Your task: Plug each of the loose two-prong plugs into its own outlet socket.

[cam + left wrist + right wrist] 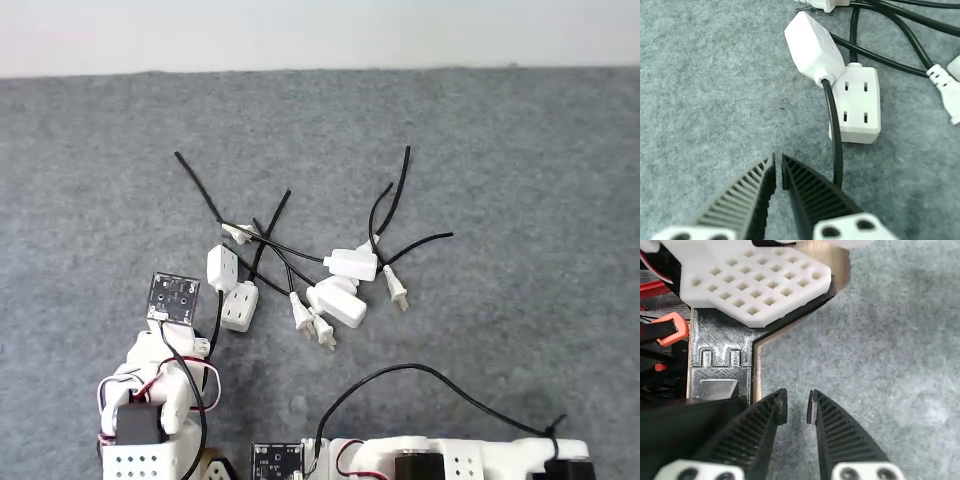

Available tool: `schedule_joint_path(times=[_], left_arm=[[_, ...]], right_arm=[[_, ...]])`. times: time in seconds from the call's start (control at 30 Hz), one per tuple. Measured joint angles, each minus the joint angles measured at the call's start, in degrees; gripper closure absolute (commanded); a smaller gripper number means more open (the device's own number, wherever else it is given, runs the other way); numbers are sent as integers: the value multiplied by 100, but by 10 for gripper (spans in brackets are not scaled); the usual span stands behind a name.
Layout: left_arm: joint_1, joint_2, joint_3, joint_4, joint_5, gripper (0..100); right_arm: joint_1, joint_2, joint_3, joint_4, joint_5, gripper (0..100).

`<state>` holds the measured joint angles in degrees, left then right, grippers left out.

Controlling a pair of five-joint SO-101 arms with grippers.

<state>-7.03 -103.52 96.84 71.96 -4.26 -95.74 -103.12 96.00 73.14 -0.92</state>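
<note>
none of the plugs (pixel 300 312) looks seated in a socket (pixel 856 105) yet, though the tangle hides some; left gripper (pixel 778 164) almost closed, empty; right gripper (pixel 797 405) slightly apart, empty

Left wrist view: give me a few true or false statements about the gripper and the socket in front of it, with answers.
1. The left gripper holds a plug. False: it holds nothing.
2. The socket ahead of it lies with its slots facing up. True.
3. A plug is seated in that socket. False: all four slots are bare.
4. A black cord runs past the socket's edge toward the gripper. True.
</note>
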Motion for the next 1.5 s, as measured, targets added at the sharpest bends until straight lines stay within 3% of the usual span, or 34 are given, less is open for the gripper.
schedule_joint_path(times=[0.17,0.27,0.43,0.6,0.77,0.9,1.5], left_arm=[[0,0,0,0,0,987],[0,0,0,0,0,987],[0,0,0,0,0,987],[0,0,0,0,0,987],[0,0,0,0,0,987],[0,0,0,0,0,987],[0,0,0,0,0,987]], right_arm=[[70,0,0,0,0,912],[703,-9,0,0,9,912],[3288,-9,0,-695,18,912],[6119,0,0,-2936,18,909],[8000,0,0,-4000,18,909],[8352,0,0,-4079,18,909],[8396,0,0,-3921,18,908]])
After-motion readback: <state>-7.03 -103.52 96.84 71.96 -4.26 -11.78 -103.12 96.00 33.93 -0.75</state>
